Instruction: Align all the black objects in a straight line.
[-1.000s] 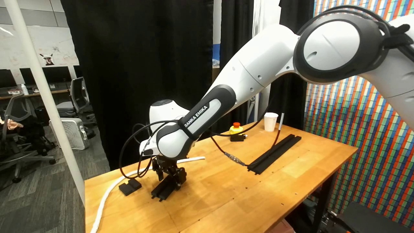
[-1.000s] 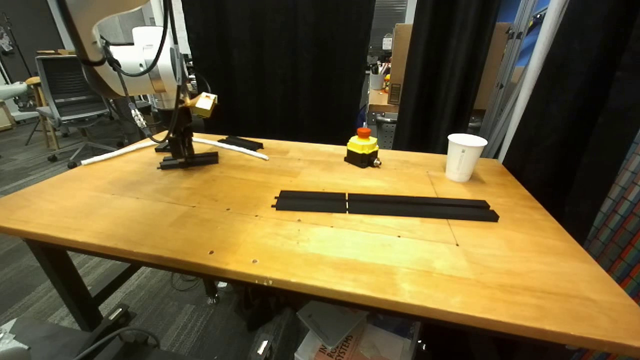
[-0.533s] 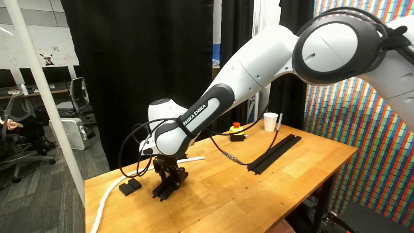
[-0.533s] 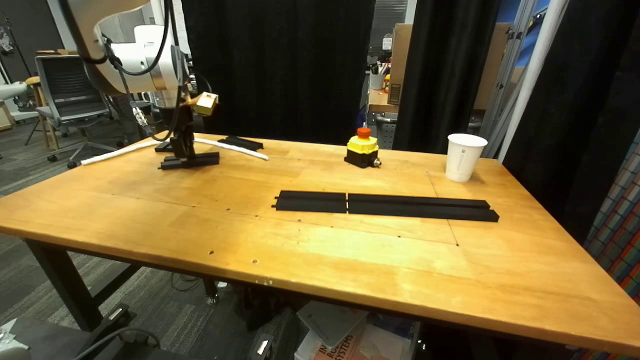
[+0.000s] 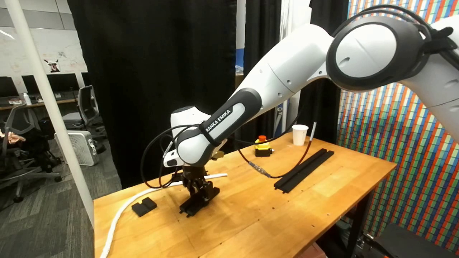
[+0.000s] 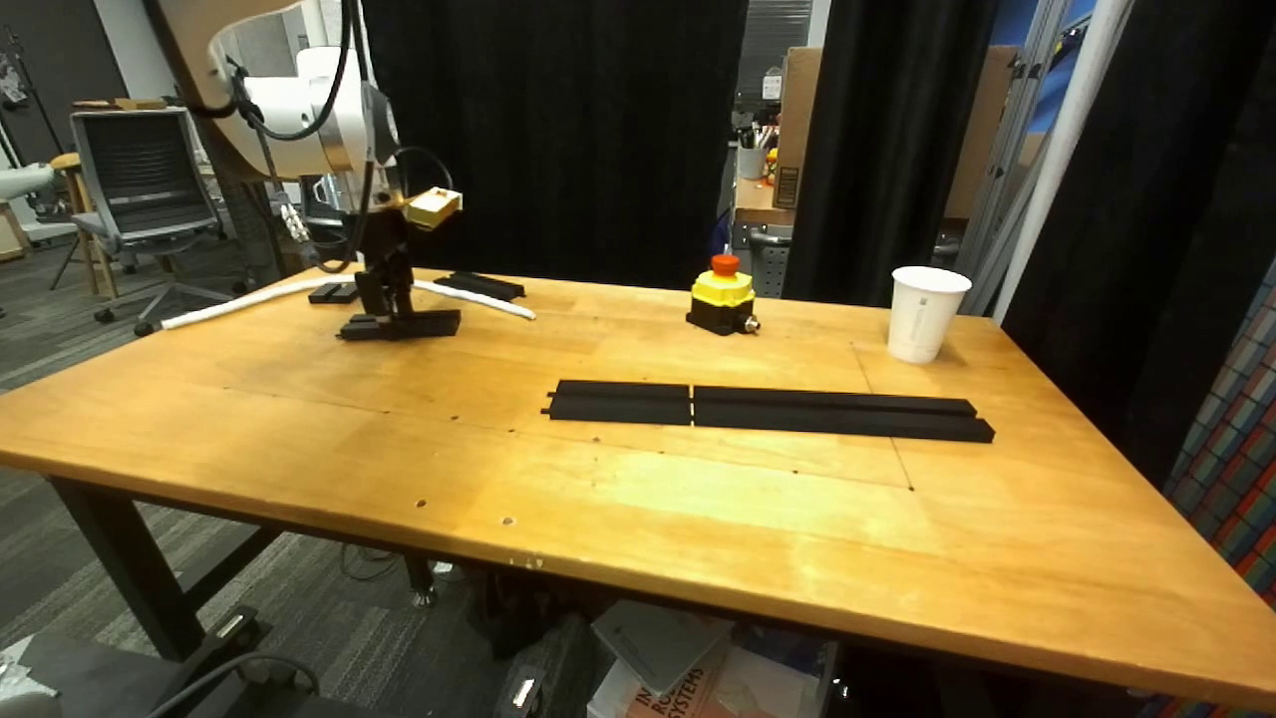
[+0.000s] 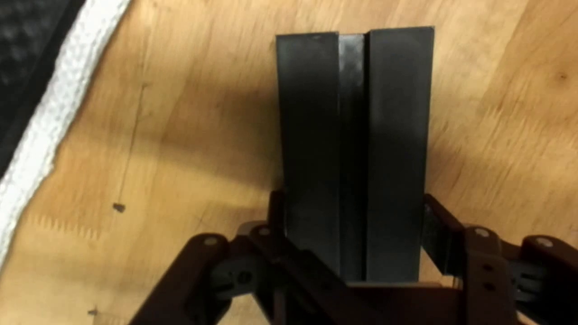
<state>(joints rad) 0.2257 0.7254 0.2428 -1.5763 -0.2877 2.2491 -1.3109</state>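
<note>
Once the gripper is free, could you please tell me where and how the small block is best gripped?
Probably take the small block from straight above, closing on the opposite outer edges flanking its groove, since it lies flat and low. Mind the white cord close beside it.

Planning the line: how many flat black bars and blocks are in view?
5: one held bar in the gripper; a small block beside the white cord; a far bar across that cord; a short bar and a long bar end to end. The arm may hide others.
</note>
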